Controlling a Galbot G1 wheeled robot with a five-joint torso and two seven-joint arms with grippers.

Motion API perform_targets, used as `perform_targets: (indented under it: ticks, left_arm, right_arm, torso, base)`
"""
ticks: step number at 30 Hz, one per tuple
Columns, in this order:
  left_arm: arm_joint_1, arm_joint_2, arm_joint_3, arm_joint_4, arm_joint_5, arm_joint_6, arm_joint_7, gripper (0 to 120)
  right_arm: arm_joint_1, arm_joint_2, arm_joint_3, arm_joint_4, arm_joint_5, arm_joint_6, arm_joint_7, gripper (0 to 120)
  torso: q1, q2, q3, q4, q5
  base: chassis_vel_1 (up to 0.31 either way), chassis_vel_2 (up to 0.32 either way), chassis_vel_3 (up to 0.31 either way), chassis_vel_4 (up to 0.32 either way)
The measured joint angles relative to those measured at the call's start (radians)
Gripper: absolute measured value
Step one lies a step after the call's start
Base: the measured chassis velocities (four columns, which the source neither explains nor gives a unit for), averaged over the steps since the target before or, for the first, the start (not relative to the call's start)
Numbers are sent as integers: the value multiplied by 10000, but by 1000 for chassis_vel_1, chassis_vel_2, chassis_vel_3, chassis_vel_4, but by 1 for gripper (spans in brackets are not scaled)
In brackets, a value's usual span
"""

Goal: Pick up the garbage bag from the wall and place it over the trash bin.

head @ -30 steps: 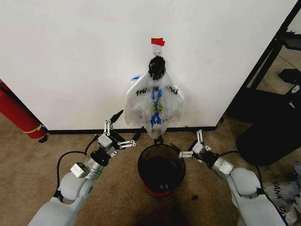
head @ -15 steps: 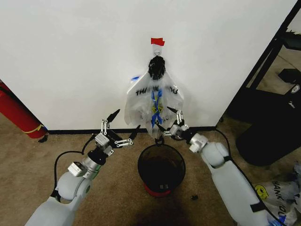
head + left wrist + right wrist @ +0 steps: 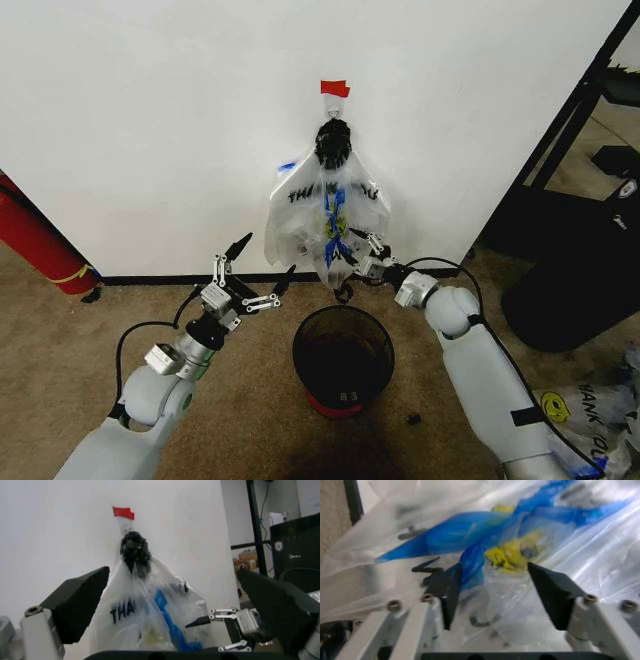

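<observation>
The garbage bag (image 3: 328,222) hangs flat against the wall (image 3: 160,120), gathered at its top under a dark knot just below a red tape strip (image 3: 335,88). Its black lettering, blue handles and yellow print show through the plastic. The lower end of the bag hangs above the rear rim of the trash bin (image 3: 343,358), which stands upright on the carpet (image 3: 240,410) near the black baseboard (image 3: 150,279).

Right claw (image 3: 360,262): raised to the lower right portion of the bag, closing, fingers half open. In the right wrist view the two black fingertips (image 3: 551,592) stand apart with bag plastic, the blue handle and yellow print directly between and beyond them; whether the pads touch the plastic cannot be told.

Left claw (image 3: 258,272): held in the air to the left of the bag and above the floor, released, fingers wide apart, clear of bag and bin.

A red cylinder (image 3: 35,240) leans by the wall at far left
</observation>
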Motion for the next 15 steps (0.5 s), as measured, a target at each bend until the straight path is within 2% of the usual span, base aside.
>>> perform_targets:
  ticks: [6, 9, 11, 13, 15]
  left_arm:
    - [-2, 33, -9, 6, 0, -10, 0, 100]
    - [11, 23, -11, 0, 3, -15, 0, 100]
    - [12, 19, -11, -11, 3, -15, 0, 100]
    - [0, 15, -2, -44, 4, -16, -3, 100]
    - [-41, 12, 42, -58, 4, -2, -10, 100]
  right_arm:
    - [95, -30, 8, -127, 285, -451, -60, 26]
    - [-44, -138, -110, -64, 1133, -798, -65, 13]
    - [-122, -184, -190, -6, 1505, -907, -21, 10]
    - [-408, -368, -569, 257, 3085, -1316, 417, 1]
    - [-744, -553, -984, 612, 4657, -1732, 1164, 0]
  torso:
    - [0, 0, 0, 1, 0]
    - [0, 0, 0, 0, 0]
    - [0, 0, 0, 1, 1]
    - [-1, 0, 0, 1, 0]
    - [-1, 0, 0, 3, 2]
  base:
    - [0, 0, 0, 0]
    - [0, 0, 0, 0]
    - [0, 0, 0, 0]
    - [0, 0, 0, 0]
    - [0, 0, 0, 0]
